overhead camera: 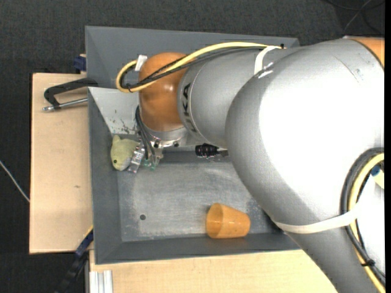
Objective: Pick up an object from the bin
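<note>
My smooth grey arm casing [287, 121] is gleaming; the metal bin [183, 188] is looking matt and scuffed, the orange cup [227, 221] smooth plastic.

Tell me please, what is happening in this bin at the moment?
A robot arm reaches into the grey bin from the right. Its pincer is down at the bin's left side, right beside a pale yellowish lump. Whether it grips the lump cannot be told. An orange cup lies on its side by the lower wall, well apart from the pincer.
</note>
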{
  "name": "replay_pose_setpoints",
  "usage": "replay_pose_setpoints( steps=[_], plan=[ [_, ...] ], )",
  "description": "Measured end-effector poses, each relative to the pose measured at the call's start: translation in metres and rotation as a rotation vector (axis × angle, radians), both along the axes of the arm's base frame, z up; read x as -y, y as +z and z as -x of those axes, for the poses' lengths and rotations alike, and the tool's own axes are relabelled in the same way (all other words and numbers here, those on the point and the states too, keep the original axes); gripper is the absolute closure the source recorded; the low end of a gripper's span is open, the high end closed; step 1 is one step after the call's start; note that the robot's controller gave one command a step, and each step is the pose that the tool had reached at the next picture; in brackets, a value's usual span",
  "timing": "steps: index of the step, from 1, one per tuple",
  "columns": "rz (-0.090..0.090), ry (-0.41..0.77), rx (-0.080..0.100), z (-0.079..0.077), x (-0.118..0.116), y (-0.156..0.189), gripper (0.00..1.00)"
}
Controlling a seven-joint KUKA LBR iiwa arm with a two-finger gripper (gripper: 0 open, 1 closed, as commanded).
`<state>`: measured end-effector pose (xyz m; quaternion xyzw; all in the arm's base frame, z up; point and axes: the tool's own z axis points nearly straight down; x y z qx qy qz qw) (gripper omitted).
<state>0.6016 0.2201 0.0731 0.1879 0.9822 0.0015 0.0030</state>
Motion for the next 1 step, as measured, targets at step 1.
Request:
replay_pose_setpoints(
  steps=[1],
  plan=[
    [-0.002, 0.128, 0.01, 0.0106, 0.0047, 0.2231, 1.0]
  ],
)
